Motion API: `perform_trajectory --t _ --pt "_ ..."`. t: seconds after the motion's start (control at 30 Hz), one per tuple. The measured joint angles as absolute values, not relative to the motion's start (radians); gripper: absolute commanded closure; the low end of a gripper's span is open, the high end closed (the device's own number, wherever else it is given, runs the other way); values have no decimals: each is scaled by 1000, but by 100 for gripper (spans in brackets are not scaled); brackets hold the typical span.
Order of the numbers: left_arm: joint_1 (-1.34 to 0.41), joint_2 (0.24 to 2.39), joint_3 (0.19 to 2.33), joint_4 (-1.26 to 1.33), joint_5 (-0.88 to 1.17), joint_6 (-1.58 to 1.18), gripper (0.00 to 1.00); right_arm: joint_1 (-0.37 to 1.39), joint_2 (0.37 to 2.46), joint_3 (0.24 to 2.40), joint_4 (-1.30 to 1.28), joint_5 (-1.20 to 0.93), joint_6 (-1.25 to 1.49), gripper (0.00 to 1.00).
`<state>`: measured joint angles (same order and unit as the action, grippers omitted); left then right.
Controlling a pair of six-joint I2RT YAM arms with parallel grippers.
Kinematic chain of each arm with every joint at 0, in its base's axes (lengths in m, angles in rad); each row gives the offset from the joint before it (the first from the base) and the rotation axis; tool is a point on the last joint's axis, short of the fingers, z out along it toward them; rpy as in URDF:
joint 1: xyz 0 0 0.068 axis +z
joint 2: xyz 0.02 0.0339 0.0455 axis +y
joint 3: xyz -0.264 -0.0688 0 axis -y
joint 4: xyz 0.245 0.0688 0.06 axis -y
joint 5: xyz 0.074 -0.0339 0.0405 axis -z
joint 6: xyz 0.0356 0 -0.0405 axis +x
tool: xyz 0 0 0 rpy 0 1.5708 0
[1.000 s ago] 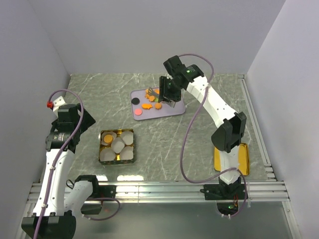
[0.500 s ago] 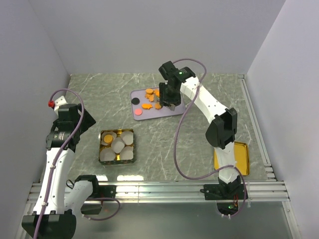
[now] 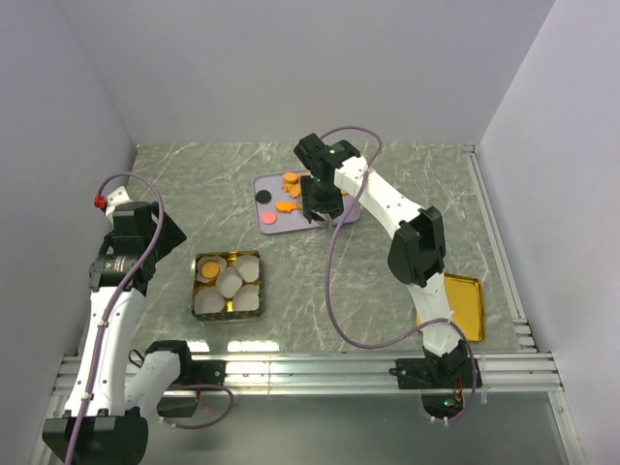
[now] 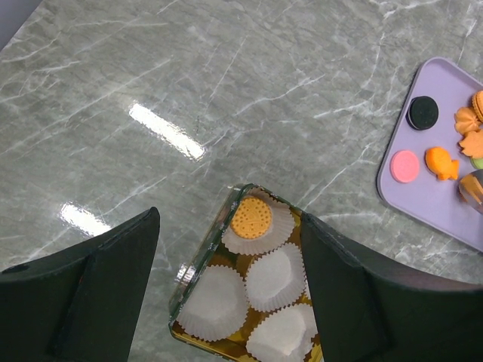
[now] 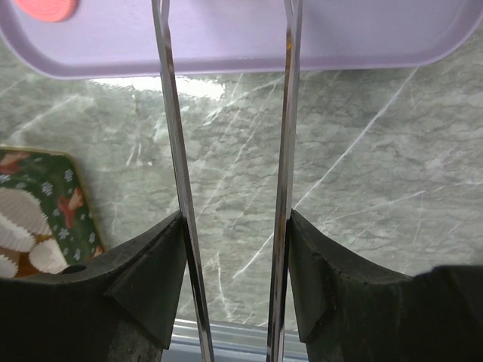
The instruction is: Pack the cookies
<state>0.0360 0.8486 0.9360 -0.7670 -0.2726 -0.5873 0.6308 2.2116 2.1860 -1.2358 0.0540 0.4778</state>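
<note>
The cookies lie on a purple tray [image 3: 269,185] [image 4: 441,204]: a black disc [image 4: 422,113], a pink disc [image 4: 405,166], an orange shaped one [image 4: 441,163] and more orange ones [image 3: 290,178]. One orange round cookie [image 4: 251,217] sits in a white paper cup inside the open tin [image 3: 198,263] [image 4: 198,264]. My right gripper [image 3: 321,205] [image 5: 234,219] hangs over the tray's near edge, shut on metal tongs [image 5: 172,151]. The tongs' blades stand apart and their tips are out of the wrist view. My left gripper [image 3: 145,235] [image 4: 229,217] is open, high above the table, to the left of the tin and behind it, with nothing held.
The tin holds several white paper cups [image 4: 276,276]. A gold lid [image 3: 466,306] lies at the right, by the right arm's base. Grey walls stand on the left, back and right. A metal rail [image 3: 291,366] runs along the near edge.
My right arm has come down, lowering the tongs over the tray. The left arm has stayed where it was.
</note>
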Motion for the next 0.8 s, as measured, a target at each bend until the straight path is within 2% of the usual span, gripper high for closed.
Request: perform_trajectory --t 0.23,0.57,0.8 --pt "36 849 936 -767 -267 -587 20 635 2237 2193 -1251 69 477 44" --pt "36 849 936 -767 -266 -587 21 641 2238 2194 -1251 68 477 57" --pt "36 849 936 -767 -266 -587 21 650 2238 2196 -1253 76 477 60"
